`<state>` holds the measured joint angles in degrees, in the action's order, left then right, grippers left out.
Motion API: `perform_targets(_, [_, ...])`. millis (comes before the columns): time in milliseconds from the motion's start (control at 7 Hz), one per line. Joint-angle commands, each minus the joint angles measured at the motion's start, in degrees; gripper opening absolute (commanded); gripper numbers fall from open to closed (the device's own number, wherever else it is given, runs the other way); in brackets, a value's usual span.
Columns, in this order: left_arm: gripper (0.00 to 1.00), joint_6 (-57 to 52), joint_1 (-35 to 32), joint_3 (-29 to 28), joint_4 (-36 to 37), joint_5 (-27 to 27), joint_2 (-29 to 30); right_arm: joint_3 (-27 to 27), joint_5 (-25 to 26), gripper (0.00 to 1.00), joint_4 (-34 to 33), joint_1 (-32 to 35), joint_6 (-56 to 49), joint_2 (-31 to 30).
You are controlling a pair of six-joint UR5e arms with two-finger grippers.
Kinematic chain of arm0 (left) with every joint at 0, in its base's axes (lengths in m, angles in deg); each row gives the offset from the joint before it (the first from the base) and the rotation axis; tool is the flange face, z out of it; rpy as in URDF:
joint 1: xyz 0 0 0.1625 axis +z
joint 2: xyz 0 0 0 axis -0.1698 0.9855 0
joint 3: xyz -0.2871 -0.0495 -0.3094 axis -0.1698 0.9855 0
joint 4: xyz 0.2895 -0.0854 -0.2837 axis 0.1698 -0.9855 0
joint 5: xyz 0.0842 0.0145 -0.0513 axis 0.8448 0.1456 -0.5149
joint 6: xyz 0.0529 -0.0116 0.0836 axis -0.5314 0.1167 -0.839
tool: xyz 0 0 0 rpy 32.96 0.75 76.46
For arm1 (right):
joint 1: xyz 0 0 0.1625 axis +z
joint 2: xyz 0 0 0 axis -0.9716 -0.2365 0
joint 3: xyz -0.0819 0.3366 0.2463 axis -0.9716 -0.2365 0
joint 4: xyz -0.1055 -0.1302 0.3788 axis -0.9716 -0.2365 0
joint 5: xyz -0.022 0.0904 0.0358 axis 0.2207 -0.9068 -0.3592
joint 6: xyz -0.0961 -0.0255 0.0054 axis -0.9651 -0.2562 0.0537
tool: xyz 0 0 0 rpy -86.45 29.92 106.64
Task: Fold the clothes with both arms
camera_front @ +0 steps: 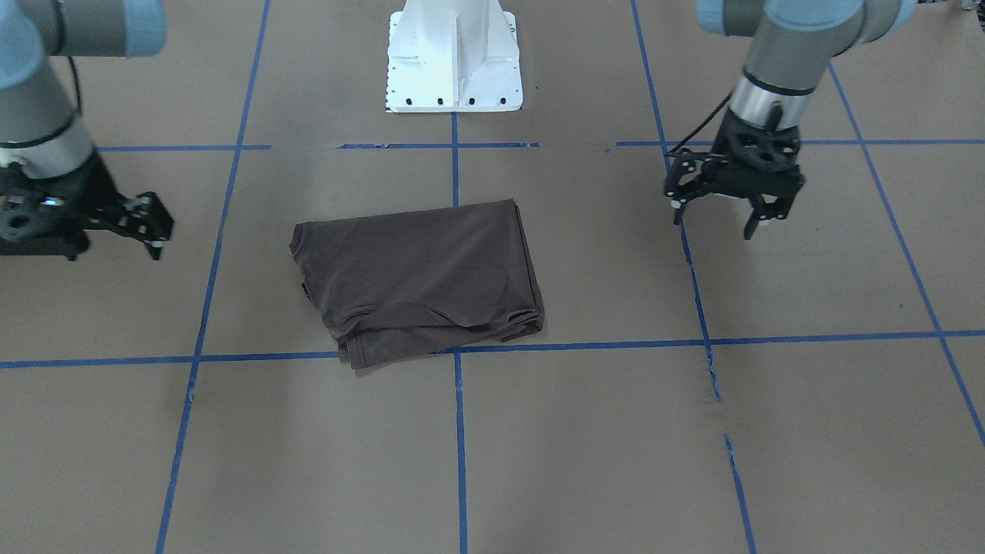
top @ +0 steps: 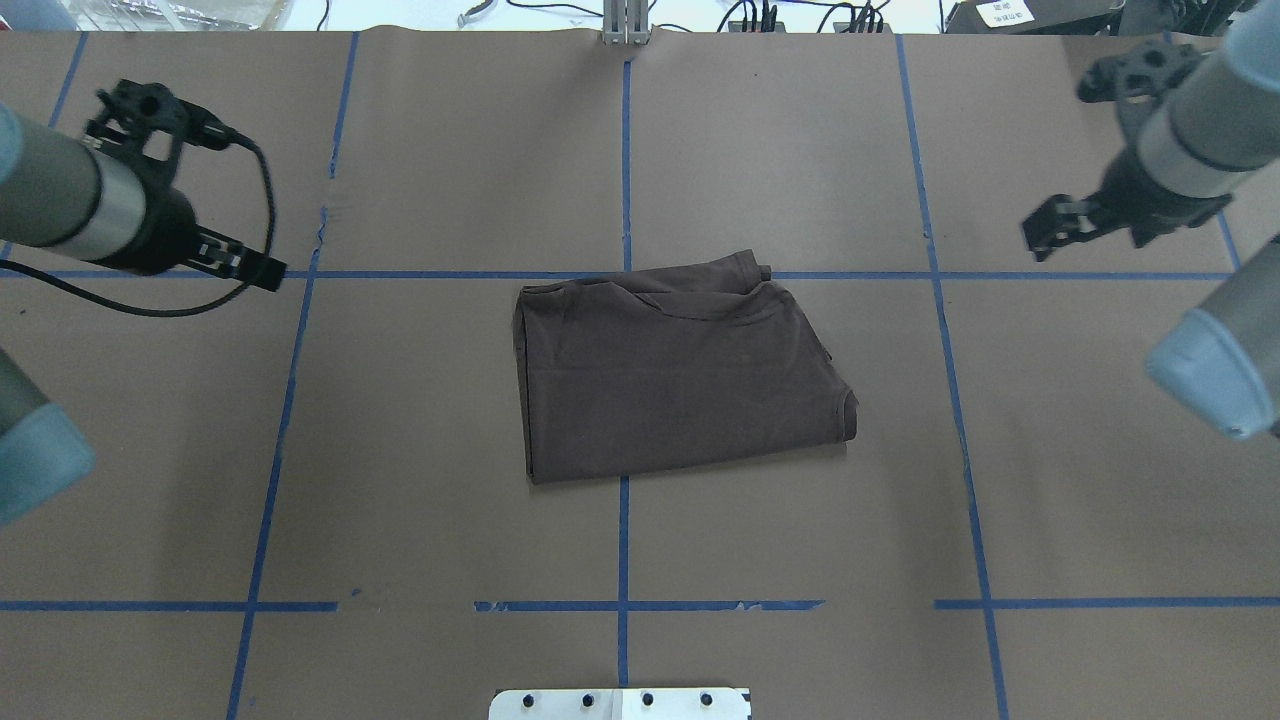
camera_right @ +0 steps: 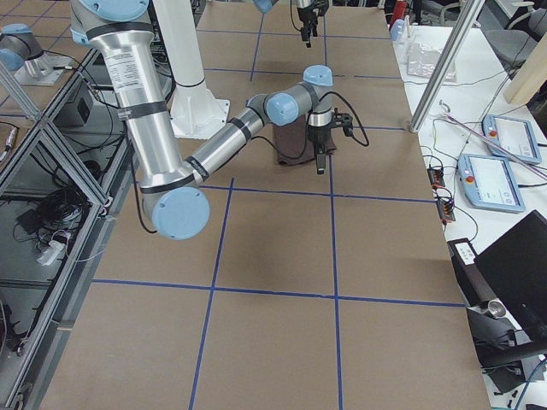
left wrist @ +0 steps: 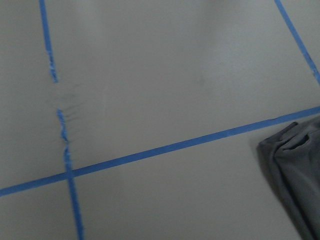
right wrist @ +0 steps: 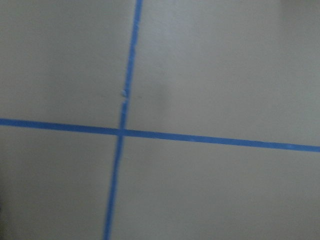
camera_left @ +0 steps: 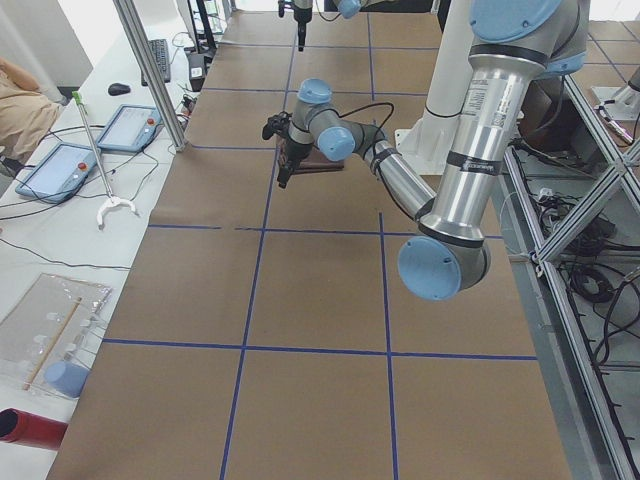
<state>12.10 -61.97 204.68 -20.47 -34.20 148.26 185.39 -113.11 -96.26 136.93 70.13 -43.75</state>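
The dark brown-grey T-shirt lies folded into a rough rectangle at the middle of the table, also seen from the front, with looser layers along its far edge. My left gripper hangs open above bare table, well off to the shirt's side, and holds nothing. It shows from overhead too. My right gripper is on the opposite side, also apart from the shirt, fingers apart and empty. A corner of the shirt shows in the left wrist view.
Brown paper with blue tape grid lines covers the table. The white pedestal base stands at the robot's edge. Beyond the far edge are cables, tablets and other gear. The right wrist view shows only tape lines.
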Motion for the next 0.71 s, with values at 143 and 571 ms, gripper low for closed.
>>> perform_targets(143, [1.0, -8.0, -16.1, -3.0, 0.6, -13.0, -11.1, -2.0, -4.6, 1.0, -0.8, 19.7, -28.8, -16.8])
perform_targets(571, [1.0, -11.7, -25.1, -8.7, 0.3, -17.0, -13.8, -7.6, -12.0, 1.0, 0.8, 26.7, -30.6, -22.5])
